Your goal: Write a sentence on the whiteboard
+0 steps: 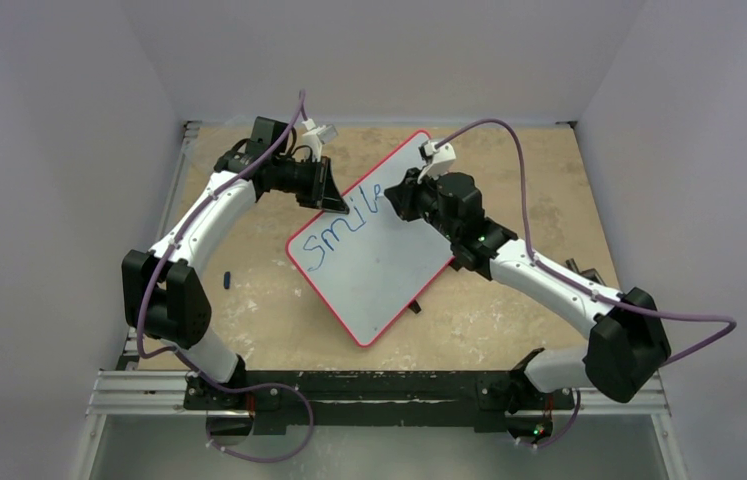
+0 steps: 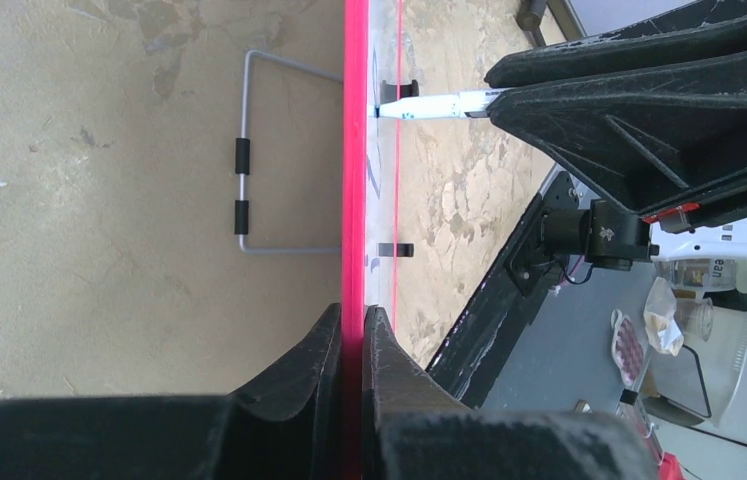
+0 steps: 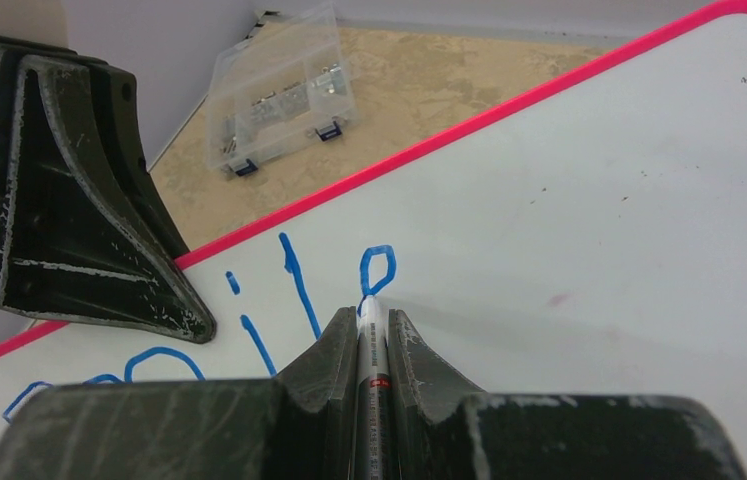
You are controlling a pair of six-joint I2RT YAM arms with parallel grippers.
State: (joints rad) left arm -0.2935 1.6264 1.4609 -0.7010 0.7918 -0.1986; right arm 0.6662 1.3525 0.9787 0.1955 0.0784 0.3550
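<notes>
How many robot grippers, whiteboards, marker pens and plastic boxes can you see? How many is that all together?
Black two-finger grippers: 2, the left gripper and the right gripper
Flat white whiteboard with red rim: 1
White marker pen with blue ink: 1
Clear plastic compartment box: 1
Total: 5

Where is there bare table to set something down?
Bare table near left, between the left arm and whiteboard, beside a small blue cap; also far right, beyond the right arm. Crowded at the board's far end, where left gripper and right gripper work.
</notes>
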